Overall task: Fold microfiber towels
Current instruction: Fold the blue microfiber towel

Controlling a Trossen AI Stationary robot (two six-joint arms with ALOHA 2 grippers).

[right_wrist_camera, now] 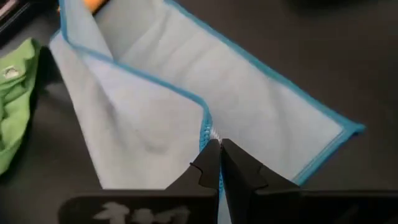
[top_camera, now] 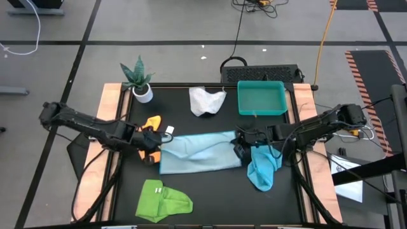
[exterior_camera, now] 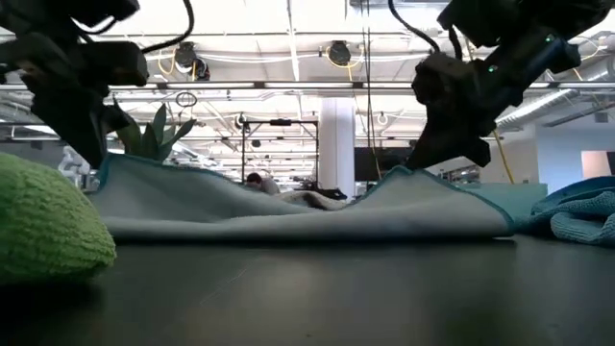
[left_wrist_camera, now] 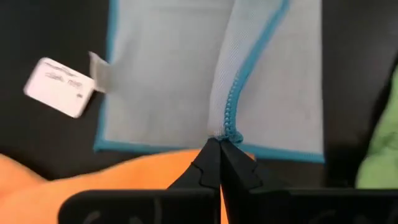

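Observation:
A light blue towel [top_camera: 200, 151] lies spread across the middle of the black table. My left gripper [top_camera: 156, 148] is shut on its left end and my right gripper [top_camera: 240, 146] on its right end. In the low view both ends stand raised while the middle [exterior_camera: 288, 216] sags onto the table. A yellow-orange towel [top_camera: 151, 123] lies under my left gripper. A turquoise towel [top_camera: 262, 166] lies crumpled below my right gripper. The lime green towel [top_camera: 162, 200] lies near the front edge, and the white towel [top_camera: 206, 100] lies at the back. My left gripper pinches the towel's darker blue hemmed edge [left_wrist_camera: 228, 124] between its two fingertips, slanting down from the table's left. The held edge is lifted above the layer lying flat beneath it. My right gripper pinches the hemmed edge at a corner-like fold [right_wrist_camera: 207, 130] with its fingertips, slanting down from the table's right. That end is raised off the table, and the cloth slopes down slack toward the middle.
A teal tray [top_camera: 261, 97] stands at the back right and a small potted plant [top_camera: 138, 81] at the back left. A white tag [left_wrist_camera: 61, 87] hangs off the light blue towel's side. Bare black tabletop [top_camera: 216, 197] lies at the front middle.

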